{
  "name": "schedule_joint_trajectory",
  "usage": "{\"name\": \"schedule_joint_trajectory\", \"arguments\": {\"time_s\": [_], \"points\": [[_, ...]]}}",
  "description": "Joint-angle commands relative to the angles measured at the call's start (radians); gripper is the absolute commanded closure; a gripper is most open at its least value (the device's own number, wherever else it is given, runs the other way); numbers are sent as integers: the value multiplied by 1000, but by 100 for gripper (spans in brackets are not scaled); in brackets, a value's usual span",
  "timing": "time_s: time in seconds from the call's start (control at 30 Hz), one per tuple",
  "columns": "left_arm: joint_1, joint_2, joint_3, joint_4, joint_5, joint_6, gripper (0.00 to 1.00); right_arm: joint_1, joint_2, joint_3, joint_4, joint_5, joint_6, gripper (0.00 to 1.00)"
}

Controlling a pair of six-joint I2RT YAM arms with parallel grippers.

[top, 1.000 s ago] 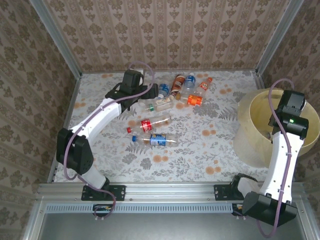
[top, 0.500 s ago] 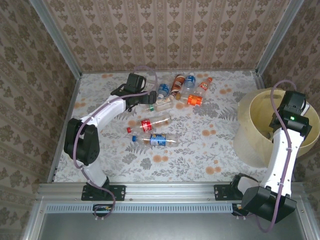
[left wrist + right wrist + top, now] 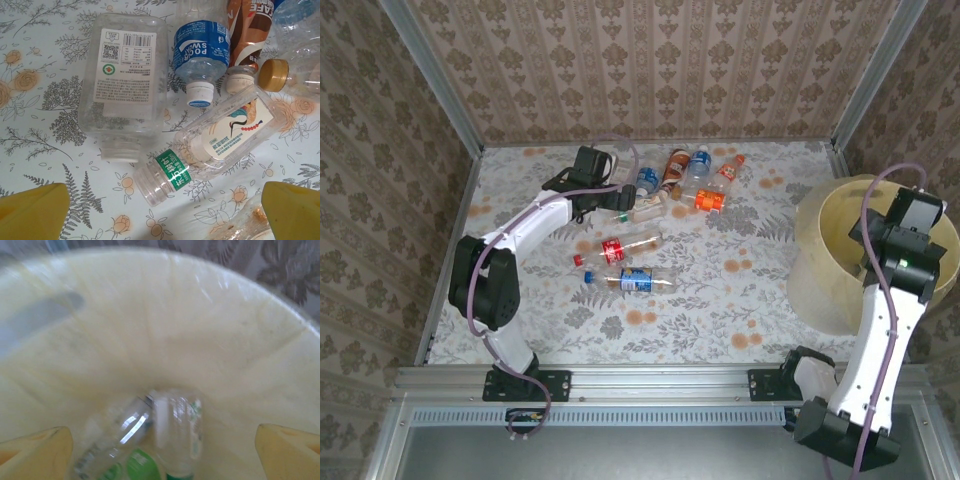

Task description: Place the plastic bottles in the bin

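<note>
Opening nearly done: right gripper (image 3: 162, 450) jaws now spread wide, bottle (image 3: 175, 425) dropped, blurred straight below in the bin (image 3: 150, 315). Left gripper (image 3: 160, 210) spread too, green-banded bottle (image 3: 220, 142) just beneath. One more binned.

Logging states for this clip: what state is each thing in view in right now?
Left end effector: open, empty.
Right end effector: open, empty, over the bin.
Bin: upright, bottles lying inside.
Green-banded bottle: lying on table, uncapped.
Pocari bottle: lying, white cap on.
Square clear bottle: lying, uncapped.
</note>
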Motion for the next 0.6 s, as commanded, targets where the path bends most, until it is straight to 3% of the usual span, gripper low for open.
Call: {"name": "schedule_joint_trajectory", "arguments": {"time_s": [0.0, 0.1, 0.2, 0.37, 0.57], "points": [[7, -15, -4, 15, 16, 32, 0, 24, -68, 10, 110, -132, 65, 3], [6, -26, -16, 25, 14, 39, 0, 58, -133, -16, 217, -286, 103, 0], [0, -32, -23, 17, -60, 17, 0, 82, -164, -39, 319, -454, 144, 0], [-14, -32, -46, 33, -14, 67, 0, 167, -182, -102, 486, -677, 243, 0], [-62, 32, -7, 29, 48, 262, 0, 417, -141, -154, 603, -660, 241, 0]]}}
